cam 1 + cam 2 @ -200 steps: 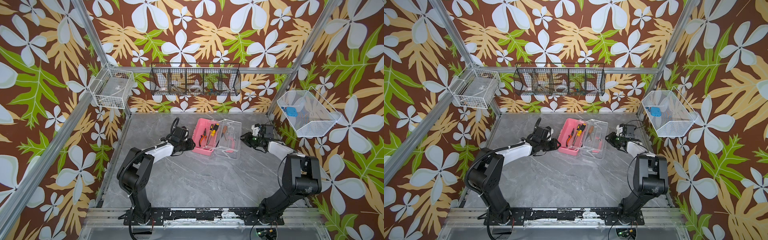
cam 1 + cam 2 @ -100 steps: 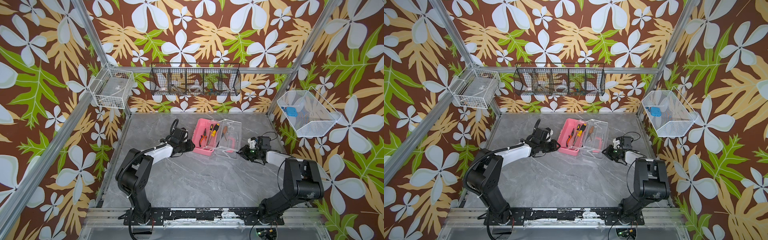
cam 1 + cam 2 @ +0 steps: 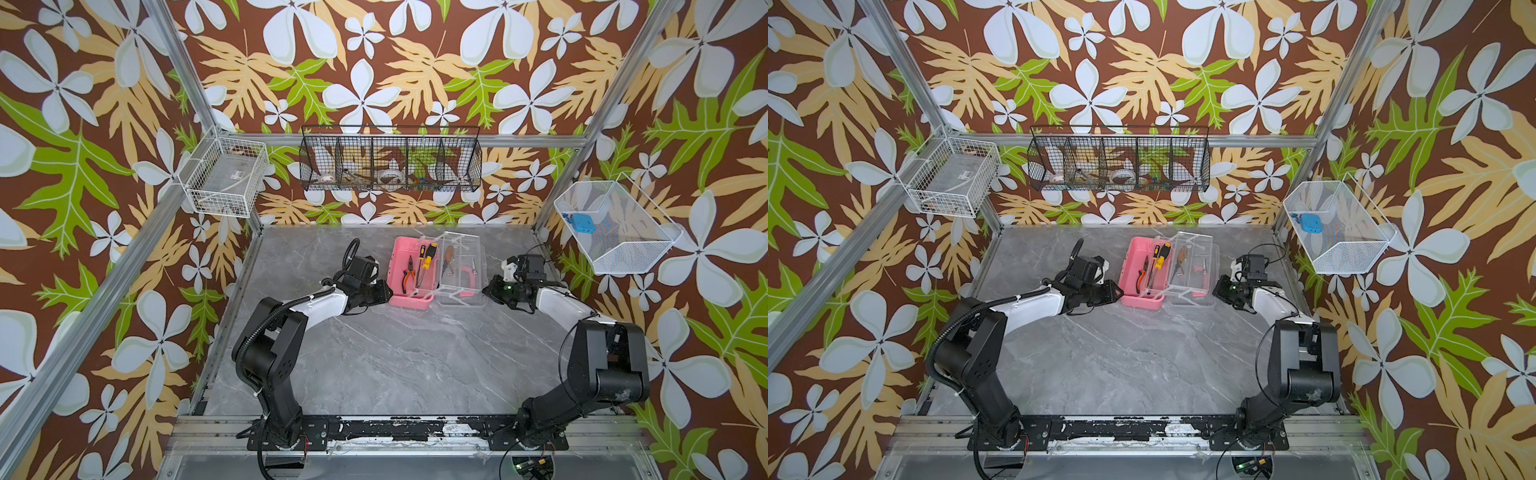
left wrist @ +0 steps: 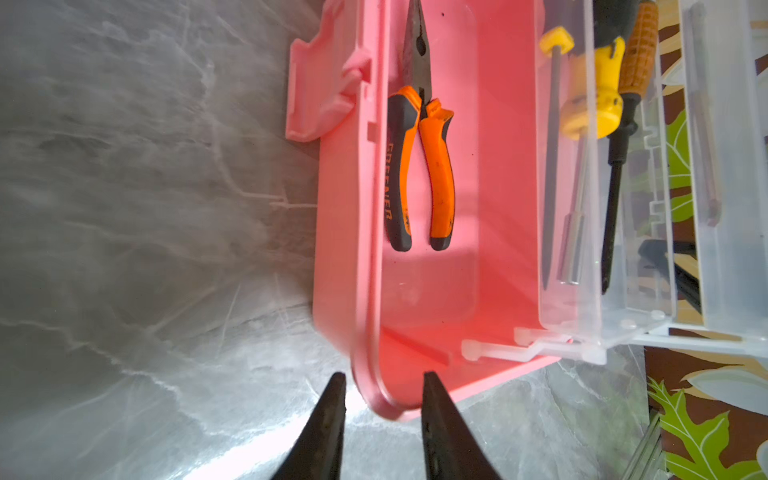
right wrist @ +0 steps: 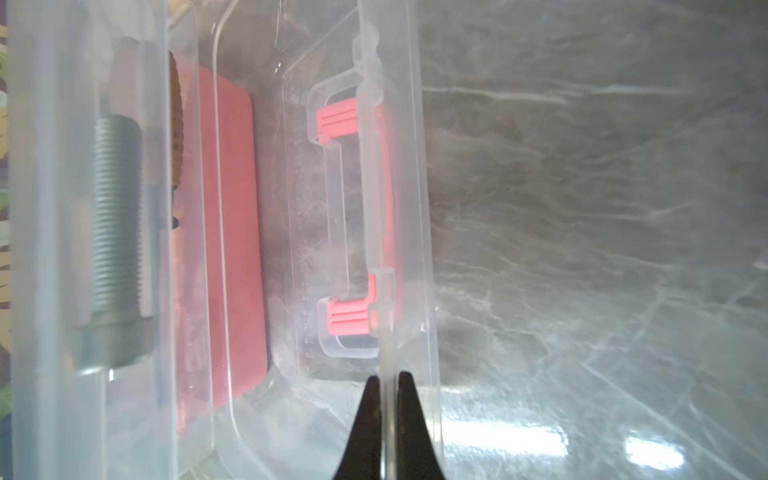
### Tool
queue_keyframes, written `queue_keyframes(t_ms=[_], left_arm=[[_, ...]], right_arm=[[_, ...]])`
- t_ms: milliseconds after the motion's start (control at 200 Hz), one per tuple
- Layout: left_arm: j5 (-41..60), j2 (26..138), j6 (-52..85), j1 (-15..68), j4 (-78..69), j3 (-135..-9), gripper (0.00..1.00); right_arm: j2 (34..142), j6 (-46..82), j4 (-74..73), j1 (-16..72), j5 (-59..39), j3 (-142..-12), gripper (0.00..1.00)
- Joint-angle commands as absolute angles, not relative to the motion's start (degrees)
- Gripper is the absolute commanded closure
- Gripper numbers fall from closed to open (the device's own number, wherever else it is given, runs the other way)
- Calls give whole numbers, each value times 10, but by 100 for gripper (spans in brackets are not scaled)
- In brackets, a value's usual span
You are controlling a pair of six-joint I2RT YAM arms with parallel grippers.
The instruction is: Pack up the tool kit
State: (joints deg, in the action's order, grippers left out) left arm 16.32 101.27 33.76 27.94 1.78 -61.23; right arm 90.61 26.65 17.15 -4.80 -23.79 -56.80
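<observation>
The tool kit's pink case lies open on the grey table, its clear lid folded out to the right. Orange-black pliers and yellow-black screwdrivers lie in the case. The pink handle shows through the lid. My left gripper has a finger on each side of the case's near left corner rim, still part open. My right gripper is shut on the lid's thin outer edge.
A black wire basket hangs on the back wall. White wire baskets hang at the left and at the right, the right one holding a blue object. Grey tabletop stretches in front of the case.
My right gripper came down and in toward the lid's outer edge and closed on it. The left gripper stayed at the case's corner and narrowed slightly.
</observation>
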Motion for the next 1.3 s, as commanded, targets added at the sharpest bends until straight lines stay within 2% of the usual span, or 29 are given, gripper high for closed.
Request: queue_keyframes(t_ms=[0,260,601,946,1296], left_arm=[[168,1012,337,285,17,-621,68],[167,1016,335,300,26,-637,68],[167,1020,342,308,21,-626,69],[167,1019,350,311,12,-617,69],[166,1019,353,312,3,-603,70]], right_arm=[[904,235,224,-39,-172,-598,100],[902,208,271,-1,-84,-644,100],[912,186,339,88,21,-770,100],[941,187,367,184,63,-851,100],[987,168,411,288,167,-937,100]])
